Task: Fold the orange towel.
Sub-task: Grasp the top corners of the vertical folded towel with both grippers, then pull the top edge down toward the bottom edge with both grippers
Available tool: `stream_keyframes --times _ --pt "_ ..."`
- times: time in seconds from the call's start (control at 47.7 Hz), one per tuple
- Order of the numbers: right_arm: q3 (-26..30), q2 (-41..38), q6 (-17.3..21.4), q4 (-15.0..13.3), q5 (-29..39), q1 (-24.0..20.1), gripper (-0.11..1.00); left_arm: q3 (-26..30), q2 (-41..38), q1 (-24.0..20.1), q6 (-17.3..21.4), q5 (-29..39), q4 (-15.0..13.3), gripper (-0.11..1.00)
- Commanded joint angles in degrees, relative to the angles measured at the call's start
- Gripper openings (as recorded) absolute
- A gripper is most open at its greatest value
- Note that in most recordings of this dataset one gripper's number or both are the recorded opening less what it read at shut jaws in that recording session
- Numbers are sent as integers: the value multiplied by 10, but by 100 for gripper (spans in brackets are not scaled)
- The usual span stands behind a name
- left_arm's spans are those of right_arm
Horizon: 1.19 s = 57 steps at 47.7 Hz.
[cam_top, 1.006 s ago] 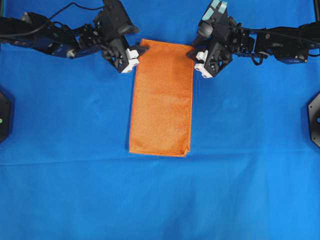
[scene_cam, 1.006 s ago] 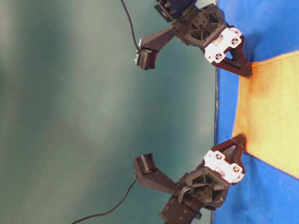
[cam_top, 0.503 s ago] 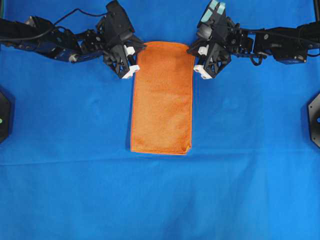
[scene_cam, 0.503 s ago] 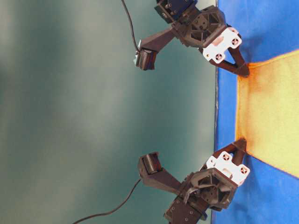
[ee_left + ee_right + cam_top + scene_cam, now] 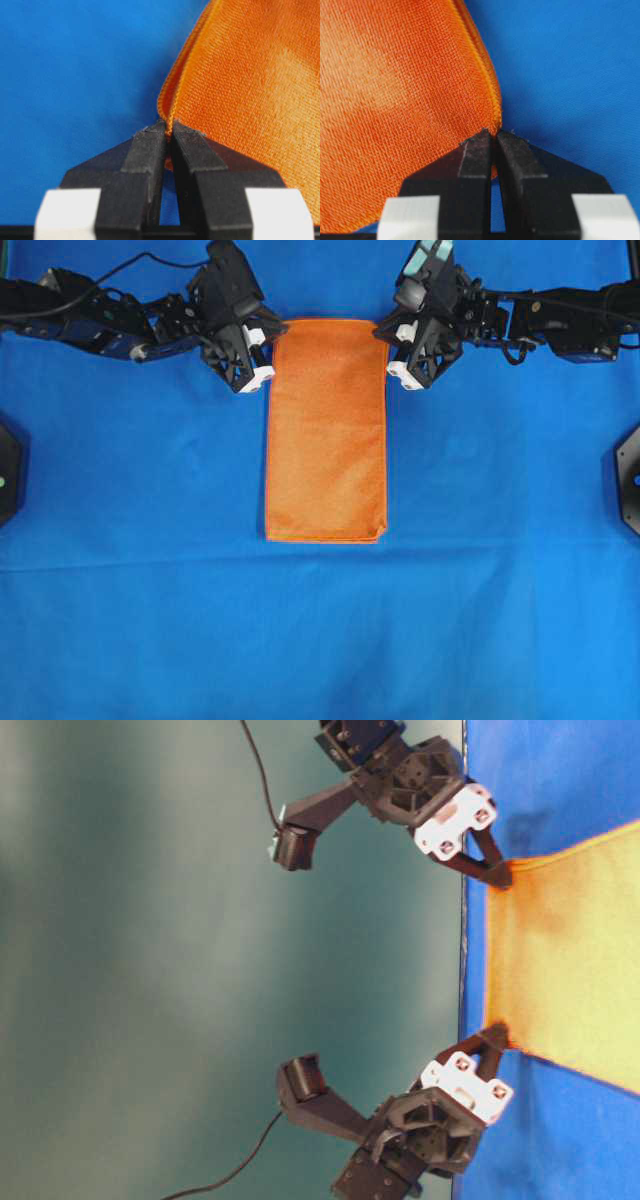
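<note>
Lengthwise, orange towel point(image 5: 326, 430) doubled — far corners in clamped left claw point(image 5: 272, 332), right claw point(image 5: 384, 335).

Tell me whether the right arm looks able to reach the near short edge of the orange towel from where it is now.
Probably yes. Nothing lies on the blue table cloth beside the orange towel, but the right end effector is shut on the towel's far corner and would have to let go first.
</note>
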State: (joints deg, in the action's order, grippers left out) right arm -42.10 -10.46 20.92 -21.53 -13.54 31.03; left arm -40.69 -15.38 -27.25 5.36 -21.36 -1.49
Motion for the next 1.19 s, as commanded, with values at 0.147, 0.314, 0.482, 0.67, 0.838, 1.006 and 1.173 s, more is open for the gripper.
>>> stream_keyframes --times 0.147,0.314,0.482,0.67,0.838,1.006,1.173 --pt "21 18 -11 -3 2 18 2 13 20 -21 7 -3 -1 1" --pt "24 24 -11 -1 10 17 2 12 29 -20 7 -3 -1 1" --pt "17 65 -9 -1 42 -1 2 5 79 -2 7 33 -1 1" --pt "8 131 -5 1 88 -46 2 -6 152 35 6 89 0 1" --pt "-4 182 -4 5 129 -111 2 -33 207 86 -5 116 -1 1" --pt "-13 192 -3 27 159 -166 2 -62 239 139 -16 116 -2 1" --pt "-31 191 -3 55 172 -213 2 -78 235 187 -51 114 -1 1"
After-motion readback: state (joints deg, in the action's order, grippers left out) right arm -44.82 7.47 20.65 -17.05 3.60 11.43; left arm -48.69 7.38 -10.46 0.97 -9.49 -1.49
